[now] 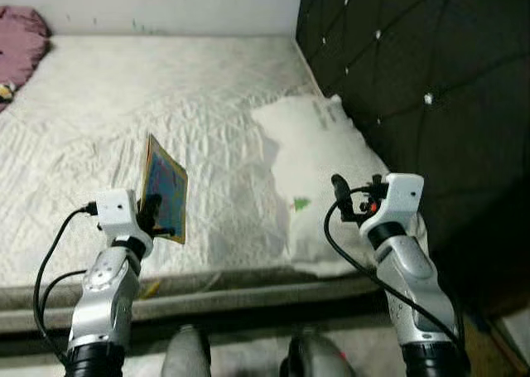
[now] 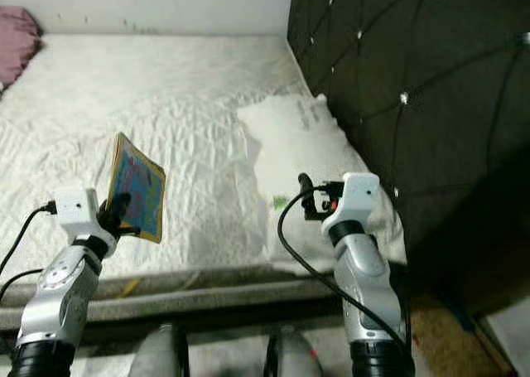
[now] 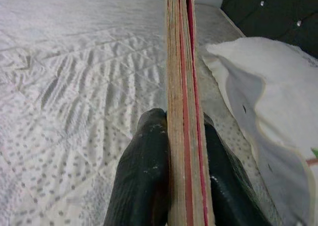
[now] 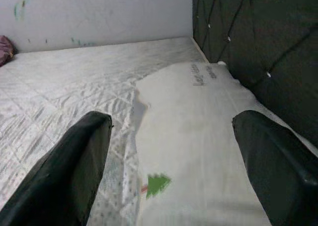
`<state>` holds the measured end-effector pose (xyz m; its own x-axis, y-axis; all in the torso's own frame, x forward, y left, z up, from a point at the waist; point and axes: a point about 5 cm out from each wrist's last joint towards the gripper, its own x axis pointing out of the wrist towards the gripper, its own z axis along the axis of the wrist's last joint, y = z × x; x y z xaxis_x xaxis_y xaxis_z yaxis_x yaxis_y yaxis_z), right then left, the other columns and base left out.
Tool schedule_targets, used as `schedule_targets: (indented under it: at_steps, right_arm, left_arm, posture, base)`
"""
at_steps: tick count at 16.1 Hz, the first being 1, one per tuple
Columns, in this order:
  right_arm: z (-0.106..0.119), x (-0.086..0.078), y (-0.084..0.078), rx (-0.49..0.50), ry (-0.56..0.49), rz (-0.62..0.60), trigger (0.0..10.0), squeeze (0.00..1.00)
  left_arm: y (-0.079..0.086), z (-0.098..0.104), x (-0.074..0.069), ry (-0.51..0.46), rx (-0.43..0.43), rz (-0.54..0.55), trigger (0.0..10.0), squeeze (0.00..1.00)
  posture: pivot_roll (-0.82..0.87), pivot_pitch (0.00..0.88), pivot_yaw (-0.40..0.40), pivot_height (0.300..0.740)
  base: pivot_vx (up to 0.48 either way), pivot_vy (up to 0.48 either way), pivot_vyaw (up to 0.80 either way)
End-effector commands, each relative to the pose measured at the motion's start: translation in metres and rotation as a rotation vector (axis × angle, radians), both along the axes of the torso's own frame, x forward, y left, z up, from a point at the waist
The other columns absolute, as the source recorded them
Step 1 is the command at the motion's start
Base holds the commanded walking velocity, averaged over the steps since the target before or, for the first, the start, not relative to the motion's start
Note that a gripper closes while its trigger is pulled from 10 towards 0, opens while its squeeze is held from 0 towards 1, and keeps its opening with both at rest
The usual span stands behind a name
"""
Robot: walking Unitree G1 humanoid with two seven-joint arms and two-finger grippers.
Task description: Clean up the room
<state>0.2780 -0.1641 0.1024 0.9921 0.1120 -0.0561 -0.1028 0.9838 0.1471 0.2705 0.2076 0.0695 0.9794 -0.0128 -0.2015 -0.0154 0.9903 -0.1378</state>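
The left hand [image 1: 151,215] pinches a thin book [image 1: 164,190] by its lower edge, its two black fingers [image 3: 141,176] pressed against either cover, as the left wrist view shows with the book's page edges running straight up between them. The book stands nearly upright, clear of the bed [image 1: 99,103] and above the mattress close to the near edge. Held this way, lifted off the sheet and gripped low, it looks picked up for carrying to wherever books belong in the room; that is a judgement, since no shelf or box is in sight.

The left arm is bent at the elbow and reaches up and forward from the robot's side, wrist turned so the colourful cover faces partly toward the head camera.

The right hand [image 4: 169,151] carries nothing. Its fingers are spread wide, and between them the right wrist view looks down on a white pillow [image 1: 319,161] with a small green tree mark. The pillow lies flat at the bed's right edge, up against the dark padded headboard [image 1: 422,79], which seems its proper place. The right arm is raised and bent much like the left, hovering over the pillow's near end without touching it.

A pink cloth [image 1: 21,41] sits bunched at the far left corner of the bed.
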Motion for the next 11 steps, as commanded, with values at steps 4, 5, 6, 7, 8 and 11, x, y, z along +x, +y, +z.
schedule_targets:
  at_steps: [4, 5, 6, 7, 8, 11]
  right_arm:
    - [0.0001, 0.0001, -0.0025, -0.003, 0.006, 0.002, 10.0, 0.0]
    - [-0.0002, 0.0001, -0.0017, -0.003, 0.008, 0.005, 10.0, 0.0]
    - [-0.0005, 0.0004, -0.0009, -0.004, 0.009, 0.009, 10.0, 0.0]
    - [-0.0001, 0.0013, -0.0006, -0.005, 0.008, 0.011, 10.0, 0.0]
    - [0.001, 0.0035, -0.0002, -0.008, 0.004, 0.015, 10.0, 0.0]
    - [0.0047, 0.0062, 0.0002, -0.02, -0.014, 0.024, 10.0, 0.0]
  left_arm:
    - [-0.005, 0.0114, 0.0031, -0.064, -0.007, -0.023, 10.0, 0.0]
    - [-0.0048, 0.0114, 0.003, -0.064, -0.007, -0.022, 10.0, 0.0]
    - [-0.0043, 0.0125, 0.003, -0.074, -0.008, -0.025, 10.0, 0.0]
    - [-0.0036, 0.0133, 0.0036, -0.079, -0.008, -0.025, 10.0, 0.0]
    - [-0.0026, 0.0144, 0.0051, -0.083, -0.008, -0.026, 10.0, 0.0]
    - [-0.0015, 0.0171, 0.0067, -0.096, -0.006, -0.027, 10.0, 0.0]
  posture:
    - [-0.02, 0.0, -0.048, 0.653]
    - [-0.01, 0.0, -0.048, 0.653]
    - [-0.01, 0.0, -0.046, 0.653]
    - [-0.01, 0.0, -0.043, 0.653]
    - [-0.02, 0.0, -0.039, 0.653]
    - [-0.02, 0.0, -0.039, 0.653]
  base:
    - [0.0, 0.0, 0.0]
    - [0.0, 0.0, 0.0]
    - [0.0, 0.0, 0.0]
    - [0.0, 0.0, 0.0]
    - [0.0, 0.0, 0.0]
    - [0.176, 0.0, 0.0]
